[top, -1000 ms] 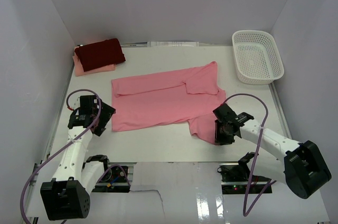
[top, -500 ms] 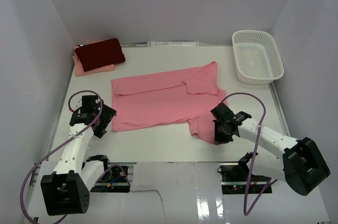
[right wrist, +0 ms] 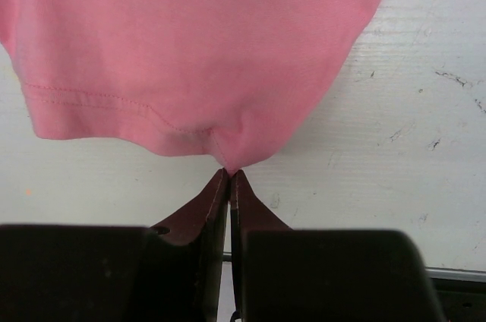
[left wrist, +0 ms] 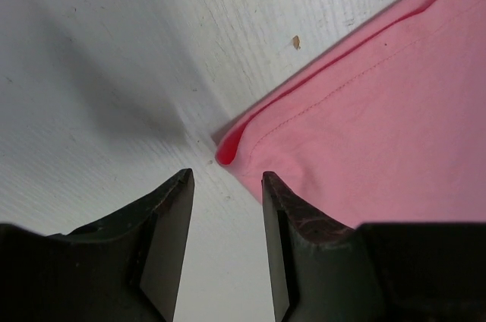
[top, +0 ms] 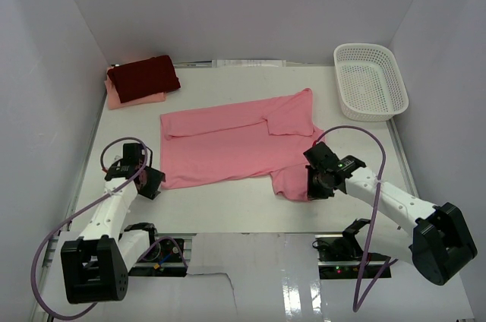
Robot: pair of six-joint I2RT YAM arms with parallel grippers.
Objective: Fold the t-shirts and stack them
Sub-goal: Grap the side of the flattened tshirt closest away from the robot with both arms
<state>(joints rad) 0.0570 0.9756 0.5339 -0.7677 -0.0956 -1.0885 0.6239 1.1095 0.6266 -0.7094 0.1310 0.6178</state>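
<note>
A salmon-pink t-shirt [top: 235, 143] lies spread flat mid-table. My right gripper [top: 311, 187] is shut on the edge of its near right sleeve; in the right wrist view the cloth [right wrist: 197, 48] bunches into a pinch at the closed fingertips [right wrist: 230, 173]. My left gripper [top: 153, 183] sits low at the shirt's near left corner. In the left wrist view that corner [left wrist: 231, 147] lies just ahead of the gripper [left wrist: 226, 179], whose jaws stand partly apart with bare table between them. A folded dark maroon t-shirt [top: 143, 77] rests on a pale peach one [top: 125, 99] at the back left.
A white mesh basket [top: 370, 81] stands at the back right corner. White walls close in the table [top: 228, 208] on the left, back and right. Its near edge runs just behind the arm bases, with cables looping beside each arm.
My right gripper closed on the sleeve edge and shifted slightly inward. My left gripper dropped to the shirt's near left corner and its jaws narrowed.
</note>
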